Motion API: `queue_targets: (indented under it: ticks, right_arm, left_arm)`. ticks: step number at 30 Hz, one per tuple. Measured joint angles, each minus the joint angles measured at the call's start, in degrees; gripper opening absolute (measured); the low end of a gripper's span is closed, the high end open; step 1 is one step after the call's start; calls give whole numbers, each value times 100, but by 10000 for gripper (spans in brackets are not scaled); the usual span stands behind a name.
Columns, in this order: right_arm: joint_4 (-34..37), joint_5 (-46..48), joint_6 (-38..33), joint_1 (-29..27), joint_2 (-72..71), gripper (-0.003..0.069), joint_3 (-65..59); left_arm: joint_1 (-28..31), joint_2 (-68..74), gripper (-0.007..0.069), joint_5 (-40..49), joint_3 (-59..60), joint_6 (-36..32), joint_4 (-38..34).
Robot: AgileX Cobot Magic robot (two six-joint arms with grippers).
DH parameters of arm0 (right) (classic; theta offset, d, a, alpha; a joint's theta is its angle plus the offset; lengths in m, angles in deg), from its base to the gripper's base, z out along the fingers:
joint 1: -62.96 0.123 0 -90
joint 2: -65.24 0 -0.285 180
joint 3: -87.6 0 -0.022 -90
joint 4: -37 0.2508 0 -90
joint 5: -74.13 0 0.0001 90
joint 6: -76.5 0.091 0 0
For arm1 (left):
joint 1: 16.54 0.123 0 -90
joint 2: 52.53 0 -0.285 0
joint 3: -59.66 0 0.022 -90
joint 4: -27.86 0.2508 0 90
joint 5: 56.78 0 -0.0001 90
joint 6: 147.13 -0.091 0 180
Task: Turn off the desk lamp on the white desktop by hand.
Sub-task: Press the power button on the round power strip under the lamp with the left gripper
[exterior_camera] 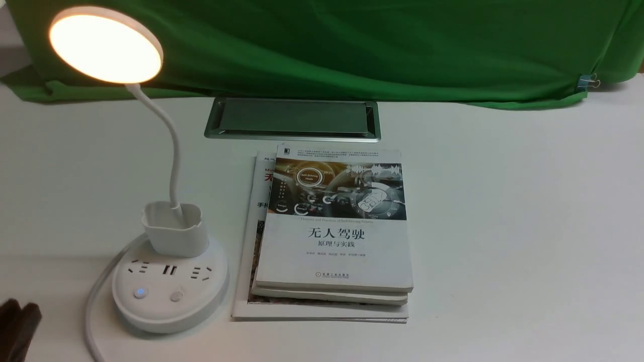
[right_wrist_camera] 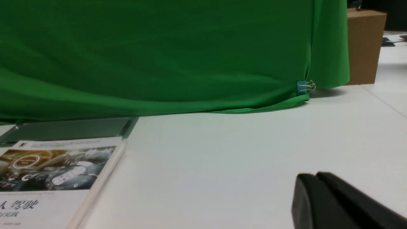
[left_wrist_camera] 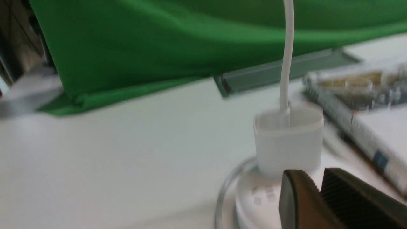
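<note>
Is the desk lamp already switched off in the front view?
No, the round head of the desk lamp is glowing brightly.

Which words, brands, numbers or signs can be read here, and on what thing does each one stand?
"无人驾驶", top book
"原理与实践", under it
"Self-Driving Mode", dial on its cover picture
"机械工业出版社", its bottom edge
"手", partly covered, lower book; its "Min" and "无" are also cut off
Power sign, lit blue button on the lamp base
Author line, top blurb: too small
</note>
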Motion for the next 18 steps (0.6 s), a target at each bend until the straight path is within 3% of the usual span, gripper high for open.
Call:
queue_targets:
  ticks: [6, 11, 18]
  right_arm:
    - [0, 0, 0, 0, 0, 35, 0]
    - [0, 0, 0, 0, 0, 35, 0]
    - [0, 0, 0, 0, 0, 35, 0]
  left_arm:
    - [0, 0, 92, -1517, 0, 846, -1464]
    - [0, -5, 97, -2537, 0, 1013, -1491]
    - [5, 744, 106, -1738, -1618, 1013, -1295]
